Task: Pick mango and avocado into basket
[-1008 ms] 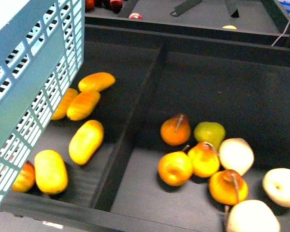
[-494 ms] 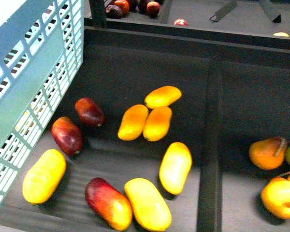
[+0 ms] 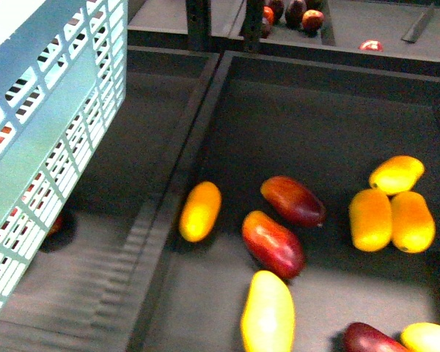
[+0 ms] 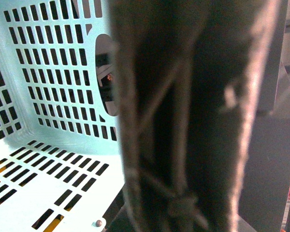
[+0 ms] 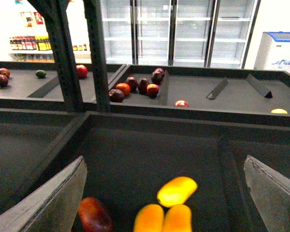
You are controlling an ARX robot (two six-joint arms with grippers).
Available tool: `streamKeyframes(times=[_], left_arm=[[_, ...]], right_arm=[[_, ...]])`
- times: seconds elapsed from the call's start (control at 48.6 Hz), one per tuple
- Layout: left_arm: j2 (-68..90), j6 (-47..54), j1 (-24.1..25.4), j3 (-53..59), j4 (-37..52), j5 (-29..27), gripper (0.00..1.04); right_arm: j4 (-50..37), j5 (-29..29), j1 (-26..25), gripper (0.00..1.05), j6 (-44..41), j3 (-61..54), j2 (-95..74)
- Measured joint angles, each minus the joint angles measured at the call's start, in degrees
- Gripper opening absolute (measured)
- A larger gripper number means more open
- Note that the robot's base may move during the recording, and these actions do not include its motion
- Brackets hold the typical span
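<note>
1. The right gripper (image 5: 164, 162) was spread wide and empty, over the tray (image 3: 315, 125). The left gripper did not show. A blurred handle (image 4: 193, 121) filled its wrist view, so its grip could not be told.
2. The mango (image 3: 293, 200) lay on the tray floor, well to the right of the basket (image 3: 59, 110) and just beside a second red mango (image 3: 273, 243). No avocado was identified. A green speck (image 5: 41, 74) in a far tray was too small to name.
3. Judged step: the right arm's reach for the mango.
   - Centre over its middle.
   - Turn the wrist so the fingers close across the narrow width.
   - Lower one finger on the far side, clear of the neighbour.
4. The mango lay flat. Its long axis ran diagonally in the front view, from far-left to near-right. The near end pointed toward the orange mangoes (image 3: 370, 218). The second red mango lay roughly parallel.
</note>
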State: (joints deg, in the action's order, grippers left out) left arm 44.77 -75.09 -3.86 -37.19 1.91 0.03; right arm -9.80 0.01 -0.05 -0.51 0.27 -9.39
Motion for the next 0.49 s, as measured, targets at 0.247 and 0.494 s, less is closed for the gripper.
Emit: streamKeyframes(times=[0.247, 0.494], left_arm=[[0.1, 0.1, 0.0, 0.1, 0.0, -0.3, 0.08], [0.1, 0.0, 0.0, 0.1, 0.0, 0.0, 0.08]], right_arm=[[0.0, 0.0, 0.0, 0.97, 0.0, 0.0, 0.0], [0.0, 0.0, 0.0, 0.97, 0.0, 0.0, 0.0]])
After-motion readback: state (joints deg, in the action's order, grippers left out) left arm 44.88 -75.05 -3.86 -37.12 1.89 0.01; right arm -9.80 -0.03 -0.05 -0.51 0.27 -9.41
